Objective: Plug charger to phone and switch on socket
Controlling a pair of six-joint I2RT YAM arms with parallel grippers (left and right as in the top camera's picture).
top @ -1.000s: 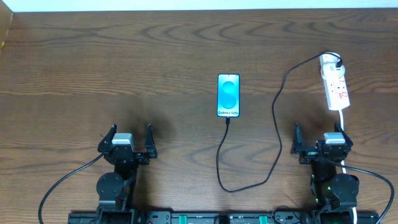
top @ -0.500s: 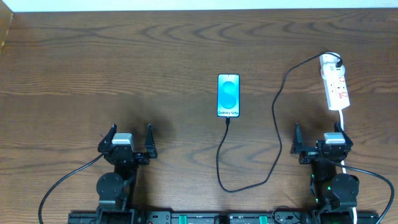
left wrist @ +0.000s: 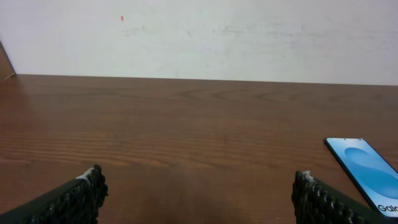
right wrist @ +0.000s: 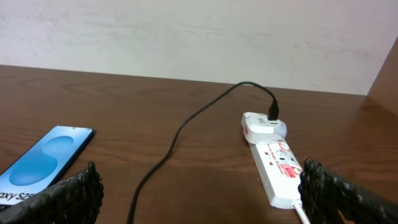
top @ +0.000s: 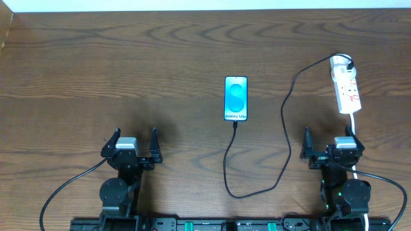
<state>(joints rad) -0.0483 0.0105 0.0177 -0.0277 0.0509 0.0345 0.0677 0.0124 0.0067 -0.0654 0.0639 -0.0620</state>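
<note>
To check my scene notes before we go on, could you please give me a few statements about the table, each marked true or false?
1. The left gripper and the right gripper are both open and hold nothing. True.
2. The phone lies face down. False: its blue screen faces up.
3. The cable runs from the power strip to the phone's near edge. True.
4. The power strip lies on the robot's left. False: it lies on the right, ahead of the right gripper.
</note>
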